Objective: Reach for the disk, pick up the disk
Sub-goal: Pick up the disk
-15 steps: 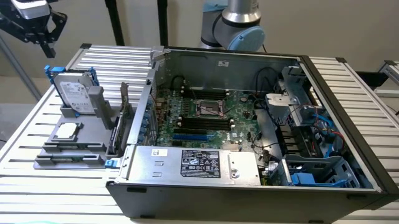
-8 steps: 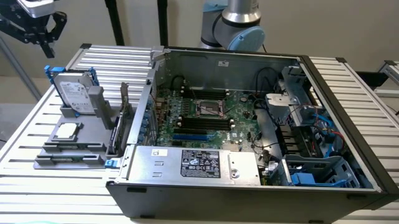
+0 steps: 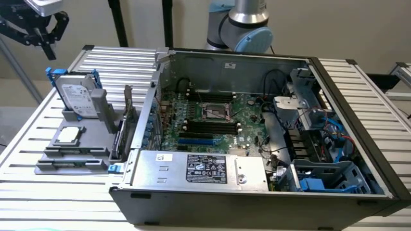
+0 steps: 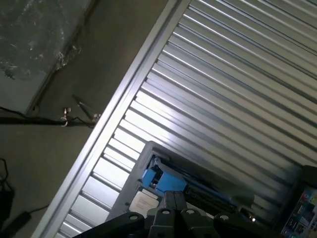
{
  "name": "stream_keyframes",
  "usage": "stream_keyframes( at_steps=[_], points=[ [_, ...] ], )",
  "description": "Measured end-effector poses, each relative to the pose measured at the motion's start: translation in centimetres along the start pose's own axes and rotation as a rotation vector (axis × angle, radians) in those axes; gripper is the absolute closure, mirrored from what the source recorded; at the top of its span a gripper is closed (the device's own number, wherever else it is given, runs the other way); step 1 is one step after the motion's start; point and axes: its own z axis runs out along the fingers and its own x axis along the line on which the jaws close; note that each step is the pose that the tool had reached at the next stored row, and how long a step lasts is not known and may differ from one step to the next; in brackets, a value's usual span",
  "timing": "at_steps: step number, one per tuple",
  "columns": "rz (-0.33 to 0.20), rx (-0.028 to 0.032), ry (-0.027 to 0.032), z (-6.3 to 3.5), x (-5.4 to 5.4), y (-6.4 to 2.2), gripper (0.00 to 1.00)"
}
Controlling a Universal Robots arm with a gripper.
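Exterior view: flat silver-grey rectangular disk [image 3: 76, 96], blue plastic frame, stands on edge in a grey holder [image 3: 72, 152] on the ribbed metal bench [image 3: 51, 197], long axis near upright; fingers [image 3: 47, 48], pressed together, hang well above.

Tool [image 4: 173, 195]: its grey fingers are pressing together at the tips, gripping nothing and hanging clear above the disk.
Disk [image 4: 146, 200]: a corner of its white label is peeking out beside the fingertips, the rest being covered by the tool.
Blue bracket [image 4: 166, 179]: it is framing the disk's edge just past the fingertips.
Grey holder [image 4: 142, 157]: it is standing on the bench and carrying the disk.
Bench [image 4: 233, 74]: its ribbed metal slats are running diagonally and catching bright light.
Floor [image 4: 74, 153]: it is showing brown beyond the bench's edge.
Cable [image 4: 29, 120]: it is lying across the floor.
Computer case [image 4: 303, 208]: a dark corner is showing near the holder.
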Motion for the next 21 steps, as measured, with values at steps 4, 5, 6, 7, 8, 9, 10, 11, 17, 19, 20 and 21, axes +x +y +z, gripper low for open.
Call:
stream_keyframes(
  at_steps=[4,5,6,7,8,9,10,11,17,19,20,21],
  points=[
    [-0.072,0.0,0.0027,0.0,0.0,0.0,0.89],
    [-0.091,0.0001,0.0034,0.0,0.0,0.01,0.89],
    [-0.109,0.0001,0.0041,0.0,0.0,0.0,0.89],
    [-0.127,0.0001,0.0048,0.0,0.0,0.0,0.89],
    [-0.145,0.0001,0.0055,0.0,0.0,0.0,0.89],
    [-0.163,0.0001,0.0062,0.0,0.0,0.0,0.89],
    [-0.181,0.0001,0.0069,0.0,0.0,0.0,0.89],
    [-0.199,0.0001,0.0076,0.0,0.0,0.0,0.89],
    [-0.308,0.0001,0.0117,0.0,0.0,0.0,0.89],
    [-0.345,0.0002,0.0131,0.0,0.0,0.0,0.89],
    [-0.363,0.0002,0.0139,0.0,0.0,0.0,0.89],
    [-0.381,0.0002,0.0145,0.0,0.0,0.0,0.89]
  ],
)
